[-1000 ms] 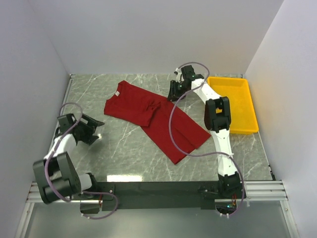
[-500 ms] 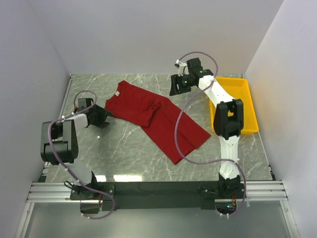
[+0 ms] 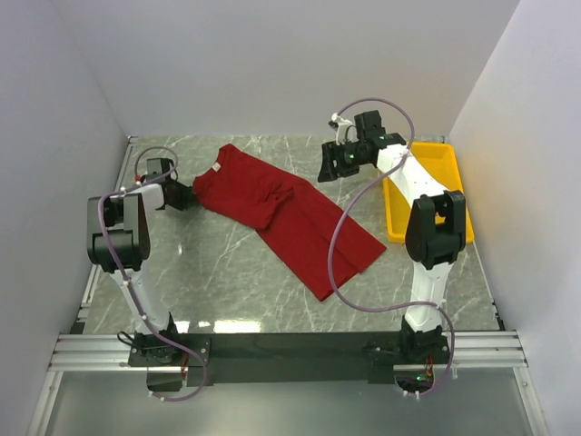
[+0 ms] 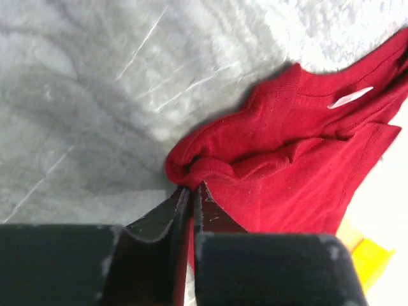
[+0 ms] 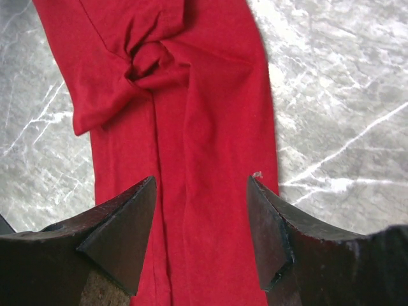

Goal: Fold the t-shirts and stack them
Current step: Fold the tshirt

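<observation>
The dark red t-shirt [image 3: 281,213] lies partly folded and rumpled on the marble table, running from back left to front right. Its white neck tag [image 4: 350,97] shows near the collar. My left gripper [image 3: 184,194] sits at the shirt's left edge, shut on a bunched fold of the red cloth [image 4: 210,169], which is pinched between its jaws. My right gripper [image 3: 329,169] hovers open over the shirt's far right side. In the right wrist view its fingertips [image 5: 148,191] straddle flat red cloth [image 5: 197,127] without touching it.
A yellow plastic tray [image 3: 434,156] stands at the back right, partly behind the right arm; a corner of the tray [image 4: 366,261] shows in the left wrist view. White walls close in the table on three sides. Light purple cables loop off both arms.
My left arm swung from the near left up to the shirt's left edge and shut on the cloth. My right gripper drew back a little to the right and opened wider.
</observation>
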`<state>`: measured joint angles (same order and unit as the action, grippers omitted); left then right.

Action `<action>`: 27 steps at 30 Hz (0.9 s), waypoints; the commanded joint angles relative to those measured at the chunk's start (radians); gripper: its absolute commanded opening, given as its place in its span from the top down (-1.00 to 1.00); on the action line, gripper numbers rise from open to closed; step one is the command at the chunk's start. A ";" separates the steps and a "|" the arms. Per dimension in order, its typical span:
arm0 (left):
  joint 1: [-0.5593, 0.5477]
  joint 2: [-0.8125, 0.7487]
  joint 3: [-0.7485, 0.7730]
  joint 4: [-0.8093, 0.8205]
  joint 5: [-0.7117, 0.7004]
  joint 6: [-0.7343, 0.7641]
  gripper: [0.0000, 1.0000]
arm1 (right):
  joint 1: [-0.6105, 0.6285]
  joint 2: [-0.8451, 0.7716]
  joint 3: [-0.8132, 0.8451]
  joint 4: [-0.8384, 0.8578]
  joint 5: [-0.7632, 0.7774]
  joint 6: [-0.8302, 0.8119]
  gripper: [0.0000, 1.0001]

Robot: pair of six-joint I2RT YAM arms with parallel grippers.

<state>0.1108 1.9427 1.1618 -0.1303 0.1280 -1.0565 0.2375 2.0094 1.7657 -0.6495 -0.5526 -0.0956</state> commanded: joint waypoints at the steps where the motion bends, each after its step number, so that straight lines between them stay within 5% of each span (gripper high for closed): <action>1: 0.009 0.033 0.071 -0.097 -0.090 0.085 0.85 | -0.024 -0.075 -0.006 0.022 -0.021 -0.010 -0.31; 17: 0.124 0.375 0.674 -0.319 -0.061 0.270 0.90 | -0.029 -0.153 -0.126 -0.041 -0.064 -0.166 -0.32; 22: 0.150 0.380 0.708 -0.310 -0.019 0.280 0.36 | -0.027 -0.173 -0.158 -0.114 -0.138 -0.369 -0.33; 27: 0.159 0.250 0.647 -0.264 -0.039 0.337 -0.30 | -0.030 -0.251 -0.280 -0.173 -0.177 -0.783 -0.37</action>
<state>0.2615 2.3035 1.8317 -0.4072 0.1074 -0.7757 0.2115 1.8442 1.5417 -0.7559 -0.6685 -0.5655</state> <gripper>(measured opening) 0.612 0.679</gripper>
